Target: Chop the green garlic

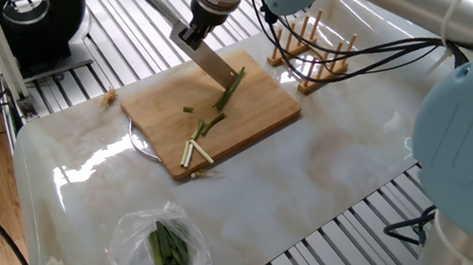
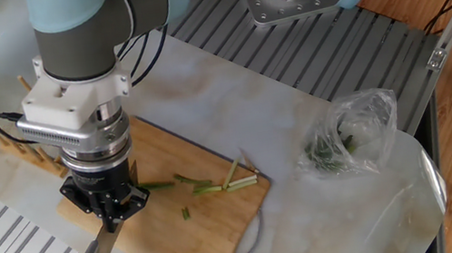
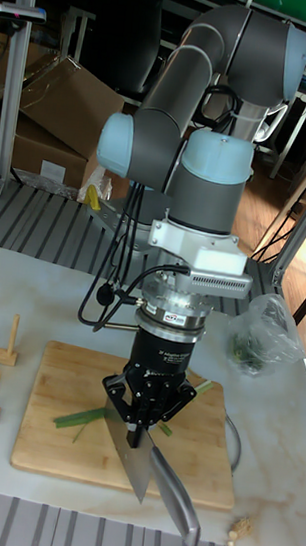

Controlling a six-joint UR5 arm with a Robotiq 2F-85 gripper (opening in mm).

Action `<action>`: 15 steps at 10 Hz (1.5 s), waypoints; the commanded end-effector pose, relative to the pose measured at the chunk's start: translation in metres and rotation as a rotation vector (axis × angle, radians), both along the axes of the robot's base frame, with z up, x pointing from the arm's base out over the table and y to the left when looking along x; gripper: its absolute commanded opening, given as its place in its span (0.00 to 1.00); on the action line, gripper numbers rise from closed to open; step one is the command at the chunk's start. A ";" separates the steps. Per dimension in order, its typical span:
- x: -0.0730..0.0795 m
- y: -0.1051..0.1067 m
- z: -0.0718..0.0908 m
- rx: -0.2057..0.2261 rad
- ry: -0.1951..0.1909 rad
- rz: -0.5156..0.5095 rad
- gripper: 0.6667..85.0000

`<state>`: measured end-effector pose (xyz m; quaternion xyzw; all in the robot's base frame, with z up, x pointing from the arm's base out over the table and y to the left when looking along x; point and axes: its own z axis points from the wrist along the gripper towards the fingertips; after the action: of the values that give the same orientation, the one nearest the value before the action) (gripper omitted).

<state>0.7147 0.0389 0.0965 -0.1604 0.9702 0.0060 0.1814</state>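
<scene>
My gripper (image 1: 193, 34) is shut on a steel kitchen knife (image 1: 210, 62), held blade-down over the far end of the bamboo cutting board (image 1: 261, 117). The blade's tip meets the green end of the green garlic (image 1: 229, 90), a thin stalk lying on the board. Short white and green cut sticks (image 1: 197, 151) lie nearer the board's front edge. From the other side, the gripper (image 2: 110, 216) hangs over the board's left part, with cut sticks (image 2: 237, 180) to its right. In the tall view the gripper (image 3: 148, 421) and the knife (image 3: 132, 458) hide part of the stalk (image 3: 77, 418).
A clear plastic bag of dark green leaves (image 1: 166, 249) lies on the marble table near its front. A wooden peg rack (image 1: 313, 50) stands just beyond the board. A metal ring (image 1: 137, 144) pokes out from under the board's edge. A black round device (image 1: 25, 0) sits off the table.
</scene>
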 end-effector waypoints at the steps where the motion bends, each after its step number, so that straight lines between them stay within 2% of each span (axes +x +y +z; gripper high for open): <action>1: 0.001 0.000 0.002 0.008 -0.004 0.000 0.01; 6: 0.010 0.013 0.017 0.019 -0.028 0.008 0.01; 8: 0.005 0.016 0.024 0.014 -0.008 0.007 0.01; 11: -0.028 0.017 0.031 -0.005 0.089 0.025 0.01; 12: -0.039 0.013 0.032 -0.033 0.127 0.039 0.01; 13: -0.055 0.011 0.030 -0.040 0.185 0.056 0.01; 14: -0.065 0.009 0.029 -0.047 0.222 0.062 0.01; 15: -0.070 0.006 0.028 -0.056 0.236 0.060 0.01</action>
<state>0.6693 0.0483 0.1219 -0.1860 0.9773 0.0016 0.1015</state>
